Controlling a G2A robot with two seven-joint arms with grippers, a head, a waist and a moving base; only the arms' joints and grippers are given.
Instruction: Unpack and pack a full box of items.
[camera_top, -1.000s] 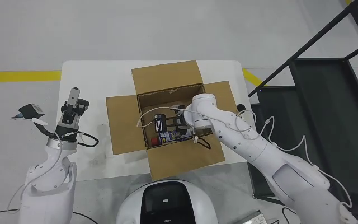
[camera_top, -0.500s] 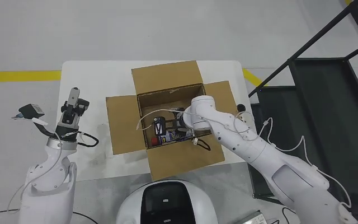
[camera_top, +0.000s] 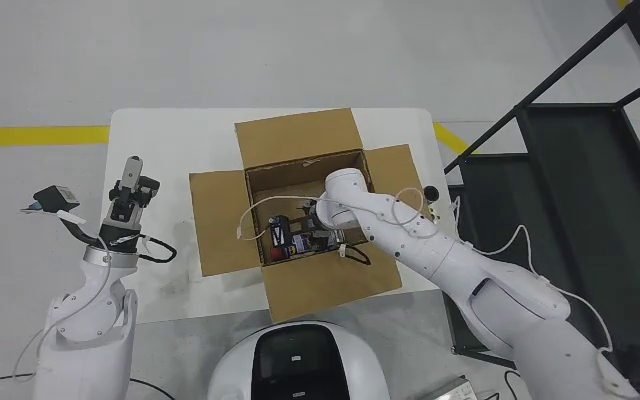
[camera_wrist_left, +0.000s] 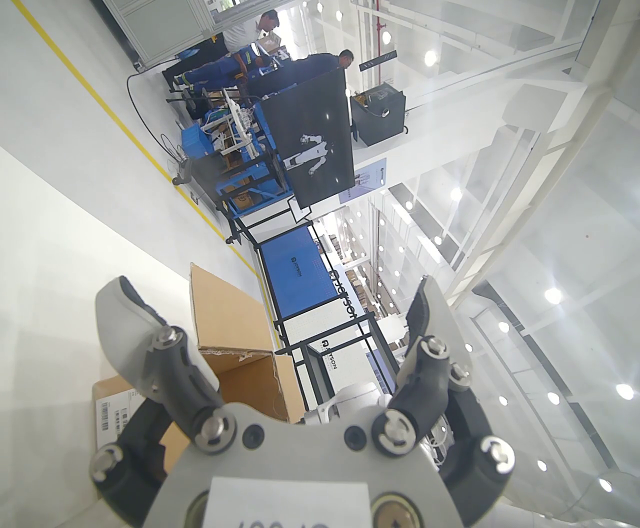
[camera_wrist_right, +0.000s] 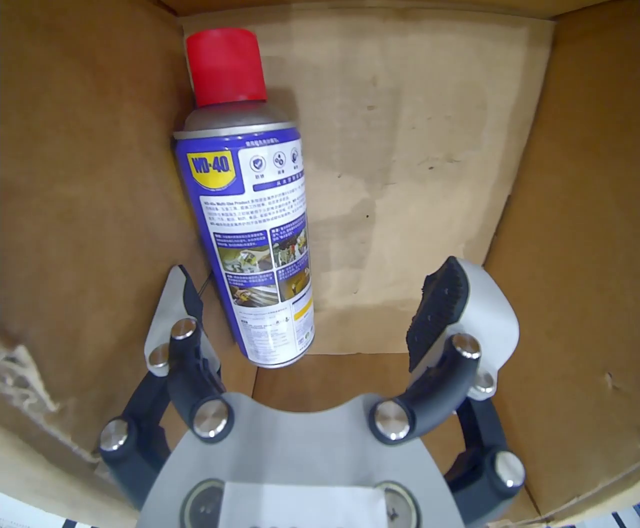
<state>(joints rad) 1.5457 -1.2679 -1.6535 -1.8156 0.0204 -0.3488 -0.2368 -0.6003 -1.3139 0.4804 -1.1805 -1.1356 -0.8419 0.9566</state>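
Top view: the box (camera_top: 300, 135) sits open in the middle of the table (camera_top: 160, 140). The right gripper (camera_top: 305, 232) is down inside it, just beside the can (camera_top: 280, 238), which lies in the near left part of the box. The left gripper (camera_top: 133, 172) is raised over the table's left edge, well apart from the box.

Left wrist view: the left gripper (camera_wrist_left: 272, 300) is spread wide with nothing between its fingers. The box (camera_wrist_left: 225, 320) is off to one side.

Right wrist view: the right gripper (camera_wrist_right: 312, 285) is released and wide. The base of the can (camera_wrist_right: 250, 200) lies between its fingers, close to one of them, and nothing is gripped. The can rests on the box floor against a wall (camera_wrist_right: 90, 150), with its red cap pointing away.

The can is probably rigid, smooth and fairly weighty, and likely to roll or slip. The best hold looks to be across mid-body, not on the cap.
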